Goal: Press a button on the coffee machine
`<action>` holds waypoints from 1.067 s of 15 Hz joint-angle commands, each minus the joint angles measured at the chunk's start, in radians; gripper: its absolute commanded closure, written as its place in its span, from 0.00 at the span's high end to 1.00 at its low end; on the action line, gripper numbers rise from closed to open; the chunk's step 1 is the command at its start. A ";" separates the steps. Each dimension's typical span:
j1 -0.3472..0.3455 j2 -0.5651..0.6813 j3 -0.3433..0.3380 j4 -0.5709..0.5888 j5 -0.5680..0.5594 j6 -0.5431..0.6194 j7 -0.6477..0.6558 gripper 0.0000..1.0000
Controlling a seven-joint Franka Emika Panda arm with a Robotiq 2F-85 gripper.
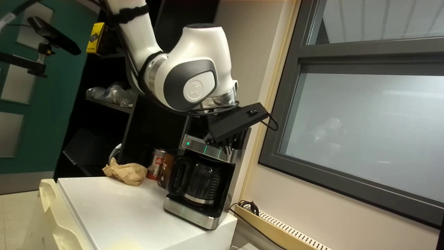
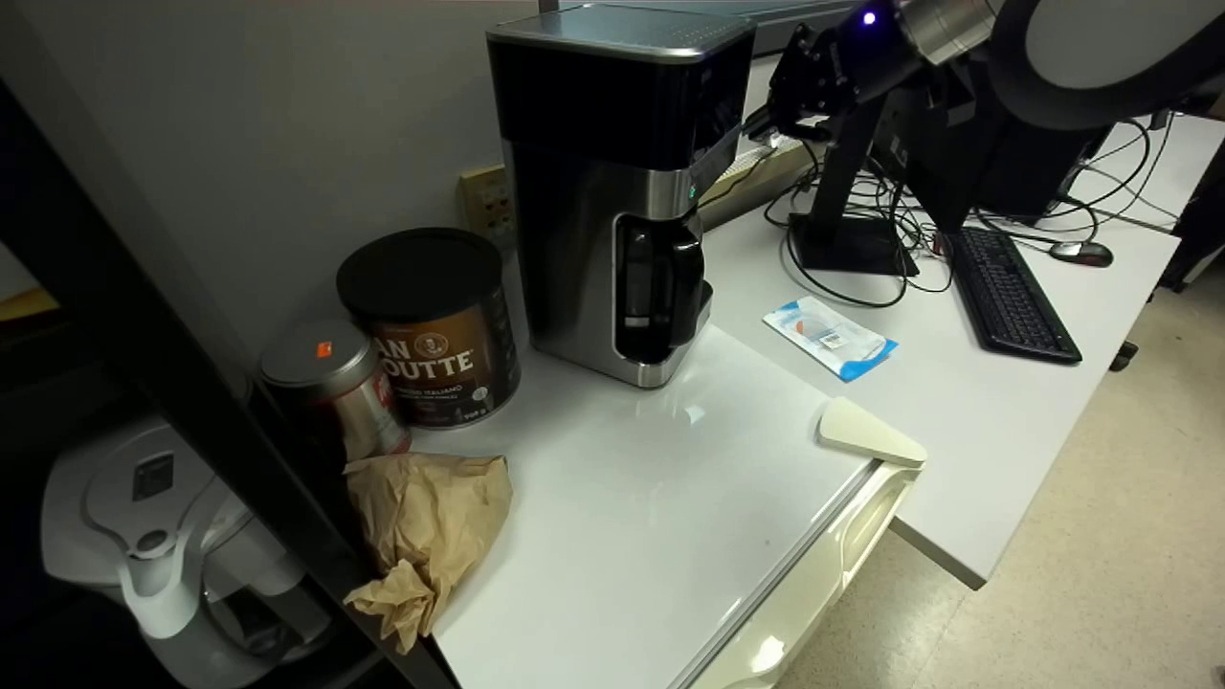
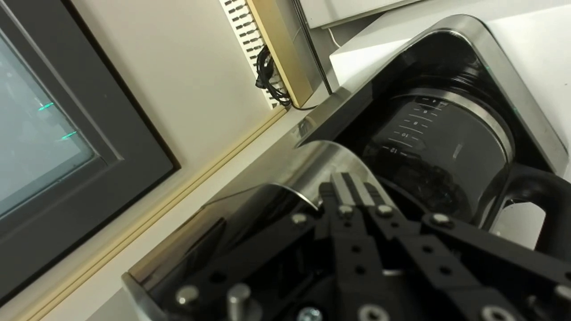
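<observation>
wall (image 1: 298, 205): pale | window (image 1: 364, 139): dark-gray frame (image 1: 357, 187), pale pane (image 1: 392, 107), blurred reflections (image 1: 322, 135) | ledge (image 1: 291, 229): slotted, below window | green wall or door (image 1: 52, 104) (cannot tell which): pale panels (image 1: 17, 85) | shelves (image 1: 149, 125): black | cabinet (image 1: 114, 211): white top (image 2: 622, 545), cream drawer front (image 2: 804, 593), bright glare (image 2: 768, 655) on it | desk (image 2: 967, 440): white, just beside cabinet | floor (image 2: 1148, 498): beige

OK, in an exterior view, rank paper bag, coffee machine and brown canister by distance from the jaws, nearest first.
1. Coffee machine: front facing the jaws.
2. Brown canister: picture-left of the machine.
3. Paper bag: lower left of the picture.
</observation>
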 commanded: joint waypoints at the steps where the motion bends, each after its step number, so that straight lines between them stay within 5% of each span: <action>1: 0.019 0.029 -0.002 0.052 0.008 -0.021 0.011 0.00; 5: -0.030 -0.012 0.054 -0.019 -0.001 -0.019 -0.014 0.00; 16: -0.317 -0.224 0.369 -0.359 -0.067 -0.103 -0.152 0.01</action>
